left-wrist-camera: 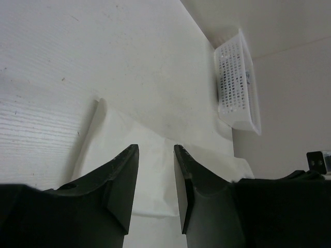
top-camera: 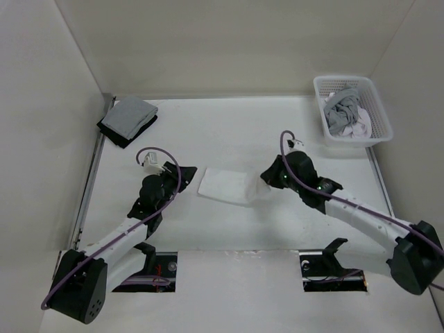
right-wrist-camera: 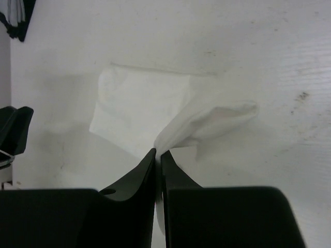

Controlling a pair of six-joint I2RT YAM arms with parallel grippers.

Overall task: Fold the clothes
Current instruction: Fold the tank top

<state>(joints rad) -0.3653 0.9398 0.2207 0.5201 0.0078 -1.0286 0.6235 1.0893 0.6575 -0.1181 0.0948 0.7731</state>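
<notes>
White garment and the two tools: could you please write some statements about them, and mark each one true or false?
The right tool is shut on an edge of the white garment. True.
The left tool grips the garment too. False: its jaws stand open, holding nothing.
The basket stands at the far right corner. True.
The folded grey pile lies inside the basket. False: it lies at the far left corner.

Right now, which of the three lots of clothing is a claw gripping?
The white cloth mid-table: the right claw is shut on its lifted corner. The grey-and-black pile and the heap in the basket lie untouched.
</notes>
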